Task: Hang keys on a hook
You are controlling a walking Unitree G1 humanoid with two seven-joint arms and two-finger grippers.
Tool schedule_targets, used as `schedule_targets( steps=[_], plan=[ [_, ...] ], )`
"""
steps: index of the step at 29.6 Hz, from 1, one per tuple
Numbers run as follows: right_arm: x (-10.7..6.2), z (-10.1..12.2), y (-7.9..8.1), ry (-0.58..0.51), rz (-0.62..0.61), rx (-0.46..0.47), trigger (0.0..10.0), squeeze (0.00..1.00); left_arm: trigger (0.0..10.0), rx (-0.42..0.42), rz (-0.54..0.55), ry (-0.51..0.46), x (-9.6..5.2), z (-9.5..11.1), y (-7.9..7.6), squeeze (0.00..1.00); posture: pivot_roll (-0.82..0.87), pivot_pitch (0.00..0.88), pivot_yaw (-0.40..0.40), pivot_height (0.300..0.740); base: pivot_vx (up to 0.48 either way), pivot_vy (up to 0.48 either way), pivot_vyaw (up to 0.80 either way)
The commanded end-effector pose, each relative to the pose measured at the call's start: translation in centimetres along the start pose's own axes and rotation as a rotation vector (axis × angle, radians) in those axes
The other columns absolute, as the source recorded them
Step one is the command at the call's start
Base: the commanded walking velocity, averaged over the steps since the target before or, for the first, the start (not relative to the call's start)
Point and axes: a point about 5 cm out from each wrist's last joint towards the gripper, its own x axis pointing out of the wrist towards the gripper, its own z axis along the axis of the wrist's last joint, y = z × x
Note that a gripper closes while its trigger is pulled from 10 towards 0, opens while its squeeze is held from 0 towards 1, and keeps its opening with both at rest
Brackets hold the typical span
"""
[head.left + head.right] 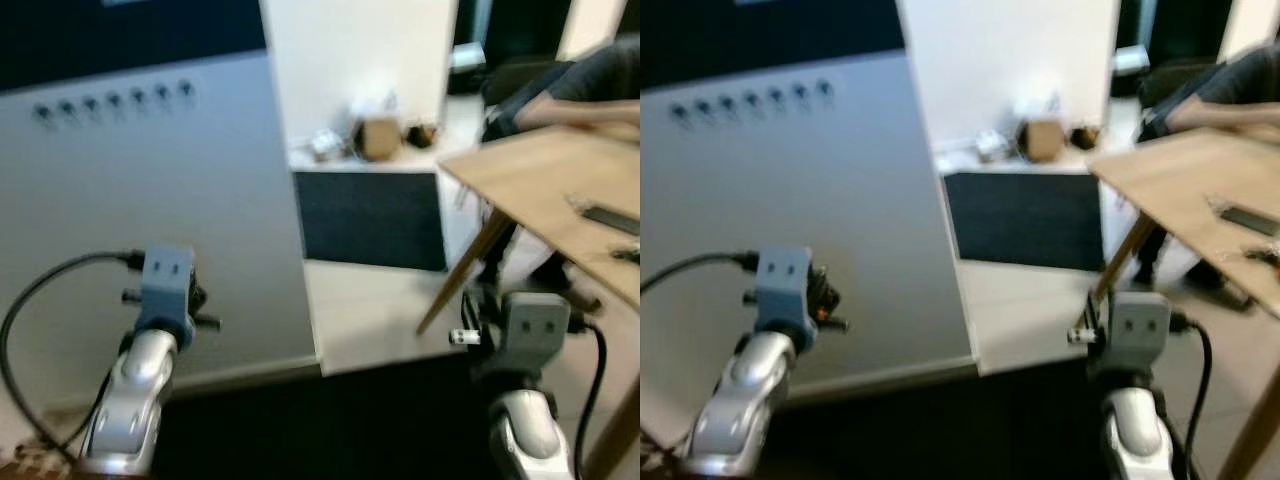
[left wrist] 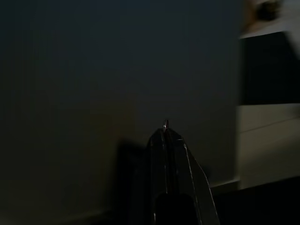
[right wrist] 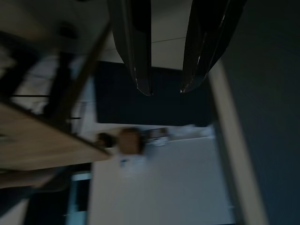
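A row of several small dark hooks [image 1: 113,100] runs along the top of a grey wall panel [image 1: 150,210] at the upper left. My left gripper [image 2: 166,132] is shut and faces this panel well below the hooks. A thin metal ring [image 2: 165,123], apparently the key ring, pokes out from between its fingertips, and the keys themselves are hidden. The left wrist [image 1: 165,285] is held out in front of the panel's lower half. Beside the table leg on the right, my right gripper [image 3: 163,89] is open and holds nothing.
A wooden table [image 1: 540,175] slants in from the right with a dark flat object [image 1: 610,218] on it, and a person's arm [image 1: 580,100] rests behind it. A dark mat [image 1: 370,220] and a cardboard box [image 1: 380,138] lie beyond the panel. The picture is blurred.
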Motion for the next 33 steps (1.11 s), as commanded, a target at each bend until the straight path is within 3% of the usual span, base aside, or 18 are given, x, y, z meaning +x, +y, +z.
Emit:
schedule_targets(
  steps=[1, 12, 33],
  plan=[
    [-0.24, -0.48, 0.02, 0.022, -0.001, 0.01, 10.0, 0.0, 10.0, 0.012, 0.006, 0.007, -0.1, -0.3, 0.15, 0.0, -0.01, 0.134, 0.148, 0.74, 0.0, 0.0, 0.8],
    [-0.19, -0.43, 0.09, 0.02, -0.003, 0.012, 10.0, 0.0, 10.0, 0.017, 0.006, 0.008, -0.02, -0.37, 0.16, 0.0, -0.01, 0.131, 0.148, 0.74, 0.0, 0.0, 0.78],
    [-0.32, -0.46, 0.05, 0.022, -0.017, 0.026, 10.0, 0.0, 10.0, 0.046, -0.018, 0.002, 0.09, -0.46, -0.12, 0.0, -0.01, 0.141, 0.154, 0.74, 0.036, 0.0, 0.0]
  ],
)
